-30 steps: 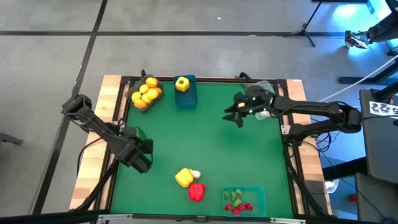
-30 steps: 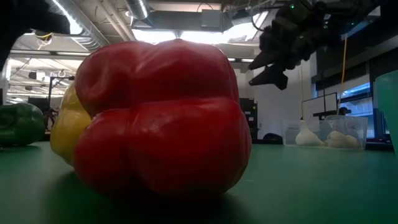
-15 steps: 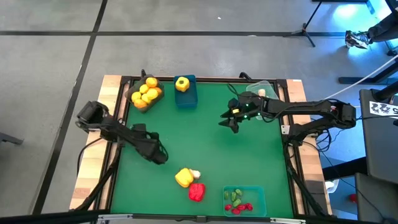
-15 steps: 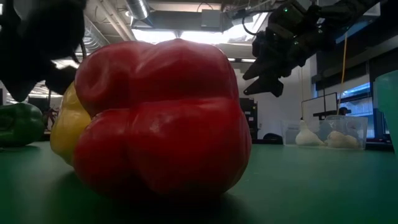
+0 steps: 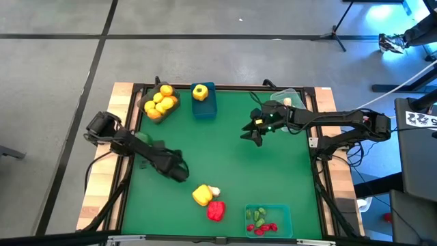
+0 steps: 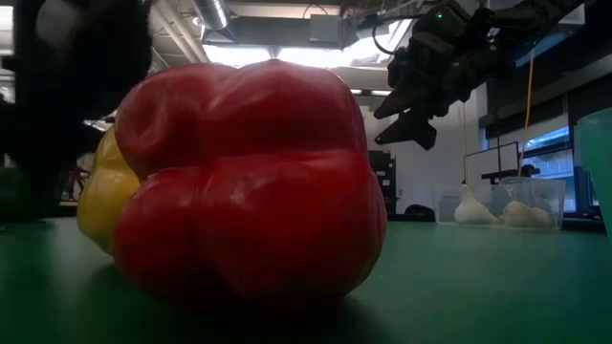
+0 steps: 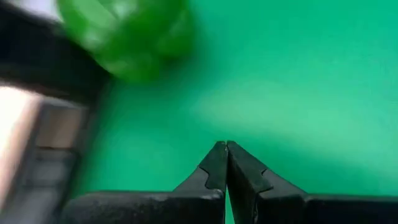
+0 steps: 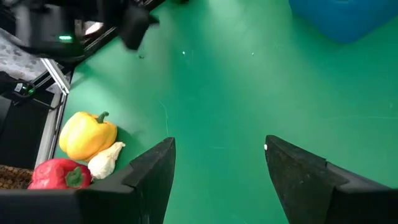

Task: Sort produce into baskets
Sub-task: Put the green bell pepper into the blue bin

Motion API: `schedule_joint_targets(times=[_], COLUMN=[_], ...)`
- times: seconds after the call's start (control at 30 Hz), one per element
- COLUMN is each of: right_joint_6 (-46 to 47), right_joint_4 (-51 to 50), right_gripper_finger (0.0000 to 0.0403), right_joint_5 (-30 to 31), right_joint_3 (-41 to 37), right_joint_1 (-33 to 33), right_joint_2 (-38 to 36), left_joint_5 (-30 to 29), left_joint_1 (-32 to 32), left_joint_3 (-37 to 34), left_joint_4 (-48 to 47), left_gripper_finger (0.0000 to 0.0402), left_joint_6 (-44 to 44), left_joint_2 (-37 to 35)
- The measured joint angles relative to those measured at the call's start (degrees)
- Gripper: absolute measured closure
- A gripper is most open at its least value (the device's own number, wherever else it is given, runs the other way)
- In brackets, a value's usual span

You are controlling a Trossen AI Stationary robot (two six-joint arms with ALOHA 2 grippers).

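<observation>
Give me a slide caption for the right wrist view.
Open right tool above the green mat, facing a yellow pepper, white garlic piece and red pepper.

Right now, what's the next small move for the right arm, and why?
Probably carry the right gripper toward the loose pile near the table's front edge. Its fingers are open and empty above bare mat, and the yellow pepper, garlic piece and red pepper lie unsorted, outside any basket.
</observation>
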Motion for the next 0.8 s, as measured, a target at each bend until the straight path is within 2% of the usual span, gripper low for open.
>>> schedule_joint_targets(times=[0.13, 0.23, 0.3, 0.4, 0.5, 0.6, 0.7, 0.8], right_joint_6=[0.2, 0.2, 0.2, 0.2, 0.4, 0.9, 1.0, 1.6], right_joint_4=[0.1, 0.1, 0.1, 0.1, 0.1, 0.0, 0.0, -0.5], right_gripper_finger=[0.0159, 0.0159, 0.0159, 0.0159, 0.0159, 0.0159, 0.0159, 0.0159], right_joint_5=[0.0, 0.0, 0.1, 0.5, 0.5, 0.5, 0.5, 0.5], right_joint_3=[0.0, 0.0, 0.0, 0.0, 0.0, 0.0, 0.0, 0.0], right_joint_1=[0.0, 0.0, 0.0, 0.0, 0.0, 0.0, 0.0, 0.0], right_joint_2=[0.0, 0.0, 0.0, 0.0, 0.0, 0.0, 0.0, 0.0], left_joint_5=[-11.4, -20.6, -22.0, -23.1, -27.4, -31.1, -30.7, -30.5], left_joint_1=[-0.3, -0.2, 0.6, 2.9, 5.0, 7.8, 12.9, 17.5], left_joint_3=[1.7, 6.9, 10.7, 16.5, 21.1, 25.3, 23.0, 19.1], left_joint_4=[18.5, 21.3, 14.2, -1.2, -11.2, -15.6, -15.4, -15.5], left_gripper_finger=[0.0401, 0.0401, 0.0401, 0.0401, 0.0401, 0.0401, 0.0401, 0.0401], left_joint_6=[6.7, 11.8, 12.3, 12.0, 12.5, 17.6, 24.2, 22.7], left_joint_2=[-0.9, -1.0, -1.0, -1.0, -1.0, -1.3, -1.9, -2.4])
